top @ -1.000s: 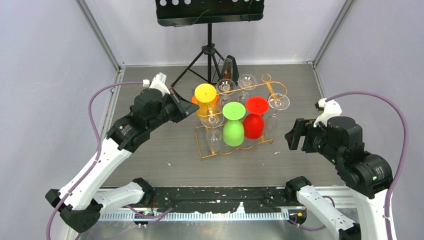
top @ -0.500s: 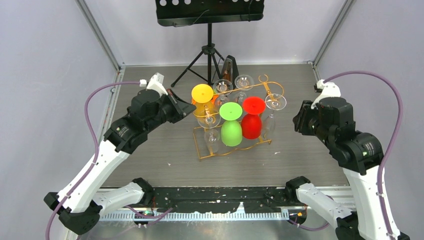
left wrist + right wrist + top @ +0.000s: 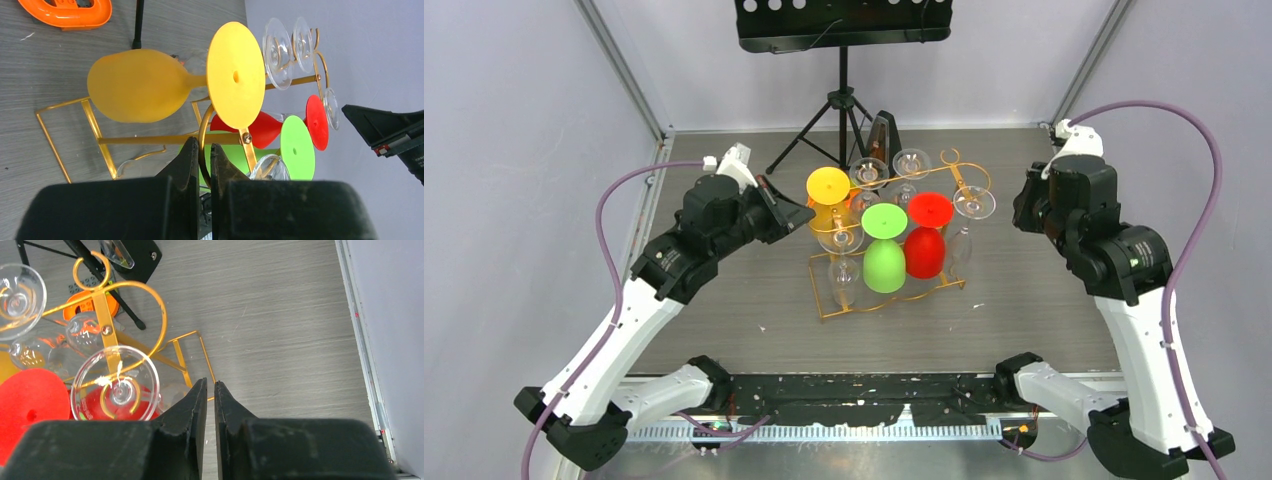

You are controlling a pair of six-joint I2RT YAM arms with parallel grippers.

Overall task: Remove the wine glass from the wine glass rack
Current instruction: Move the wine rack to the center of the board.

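Check wine glass rack (image 3: 104, 315): thin gold metal wire, glossy. Clear wine glass (image 3: 116, 390): transparent, shiny. Yellow wine glass (image 3: 135, 86): opaque, matt, plastic-looking. Table (image 3: 280, 315): grey wood-grain, matt.

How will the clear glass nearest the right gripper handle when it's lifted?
The clear glass looks thin-walled, so it is probably light and fragile. Its smooth surface may slip. Hanging foot-up on the rack, it could snag if pulled straight up.

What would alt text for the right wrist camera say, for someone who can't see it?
The right gripper, jaws nearly closed and empty, hovers over the grey table beside a gold wine glass rack. A clear wine glass hangs upside down from it.
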